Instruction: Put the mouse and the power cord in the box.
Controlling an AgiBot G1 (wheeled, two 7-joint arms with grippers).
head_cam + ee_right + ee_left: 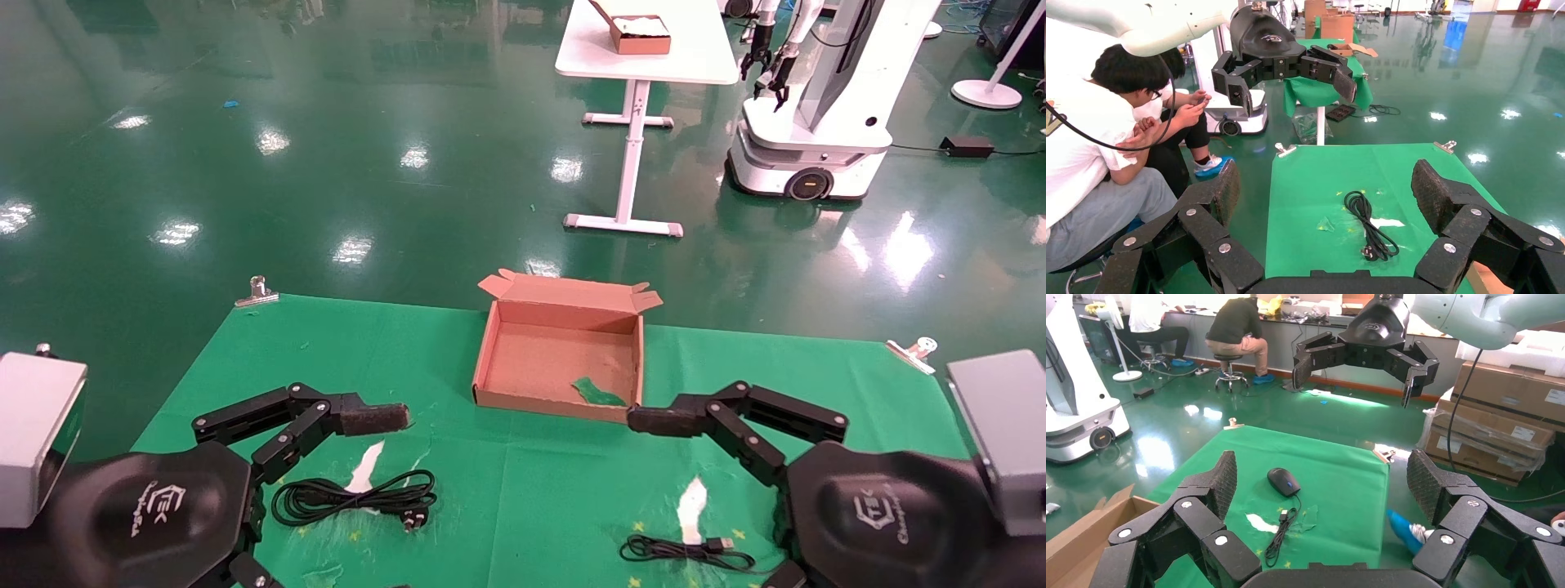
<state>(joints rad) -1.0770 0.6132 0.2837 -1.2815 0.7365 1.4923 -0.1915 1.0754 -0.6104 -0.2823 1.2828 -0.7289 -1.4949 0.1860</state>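
Note:
The brown cardboard box lies open at the far middle of the green cloth, lid back. The coiled black power cord with its pronged plug rests near the front left, also in the right wrist view. The black mouse sits on the cloth's right part with its thin cable and USB plug; in the head view my right arm hides the mouse body. My left gripper hovers open above the cord's side. My right gripper hovers open near the box's front right corner. Both are empty.
A torn green scrap lies inside the box. Metal clips hold the cloth at the far corners. Beyond stand a white table with a small box and another robot. People sit beside the front edge.

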